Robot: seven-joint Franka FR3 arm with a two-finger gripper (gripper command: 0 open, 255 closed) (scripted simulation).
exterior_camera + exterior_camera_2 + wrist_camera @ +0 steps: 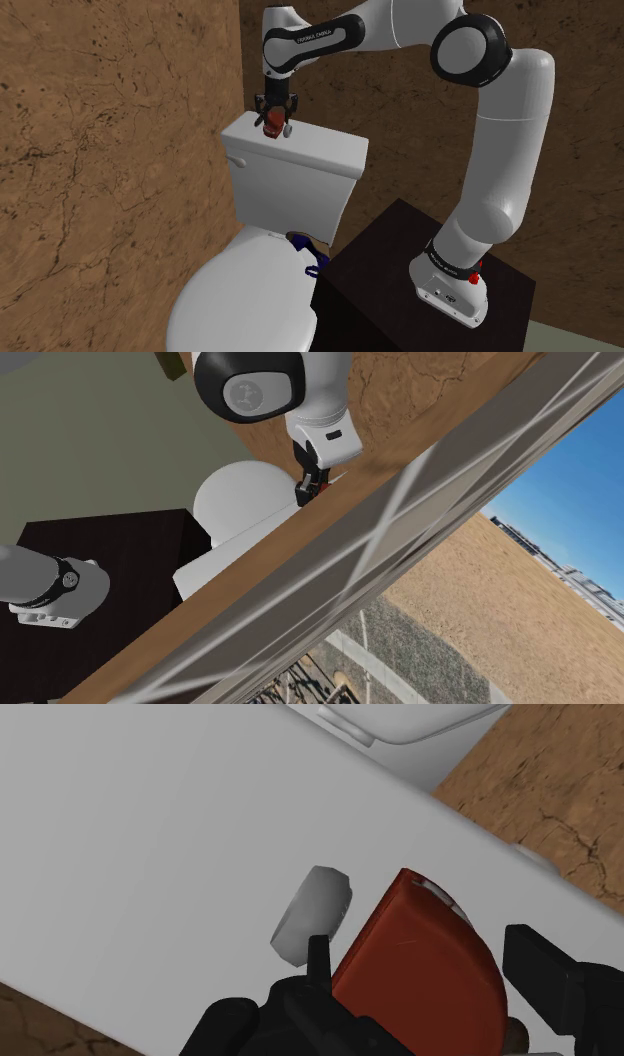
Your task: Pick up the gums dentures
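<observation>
The red gums dentures (pixel 420 964), clasped between the fingers (pixel 540 959), are cut off by the picture's edge; their teeth, farther out than the fingers, barely show.

Count: 1 red gums dentures (pixel 420 966), 1 small white round piece (pixel 313 916), 1 white toilet (pixel 300 168), 1 blue item (pixel 308 250) by its seat, 1 dark stand (pixel 375 265), 1 arm (pixel 505 150), 1 gripper (pixel 274 124) with 2 fingers (pixel 540 966).
</observation>
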